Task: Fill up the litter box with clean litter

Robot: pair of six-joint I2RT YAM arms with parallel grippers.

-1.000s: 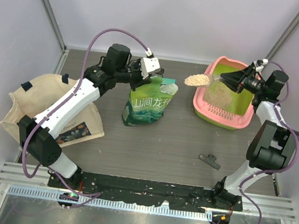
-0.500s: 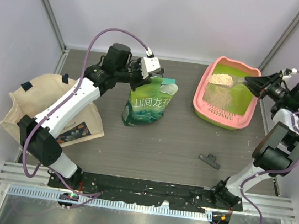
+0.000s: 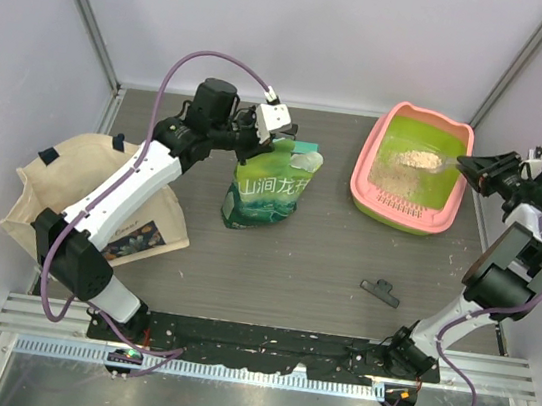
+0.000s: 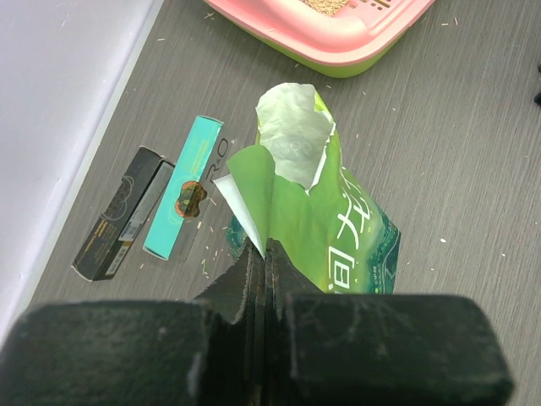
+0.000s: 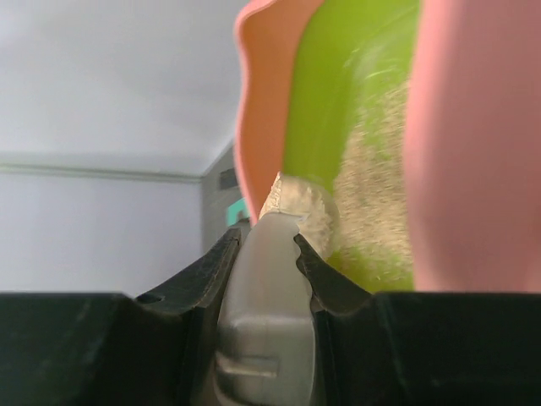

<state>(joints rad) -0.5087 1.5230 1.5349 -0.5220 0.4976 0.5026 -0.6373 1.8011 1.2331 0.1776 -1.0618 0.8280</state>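
The litter box point(image 3: 364, 172), with a pink rim and a lime-green basin, stands at the back right. Clean litter point(image 3: 396, 181) covers part of its floor. My right gripper point(image 3: 471, 165) is shut on the handle of a clear scoop point(image 3: 445, 165). It holds a heap of litter point(image 3: 419, 159) over the basin. In the right wrist view the scoop handle point(image 5: 265, 296) sits between the jaws of that gripper point(image 5: 266, 241), with the box's rim point(image 5: 260, 118) just beyond. My left gripper point(image 3: 261, 127) is shut on the top edge of the green bag point(image 3: 267, 190), which stands upright. Its torn mouth point(image 4: 292, 139) gapes open.
A beige tote bag point(image 3: 57, 183) lies at the left under the left arm. A black clip point(image 3: 381, 291) rests on the table in front of the litter box. A teal box point(image 4: 183, 199) and a black box point(image 4: 121, 213) lie behind the green bag near the wall.
My right gripper has carried the loaded scoop to the right, from above the table beside the box to over the basin, and lowered it. The left arm and the bag stayed still.
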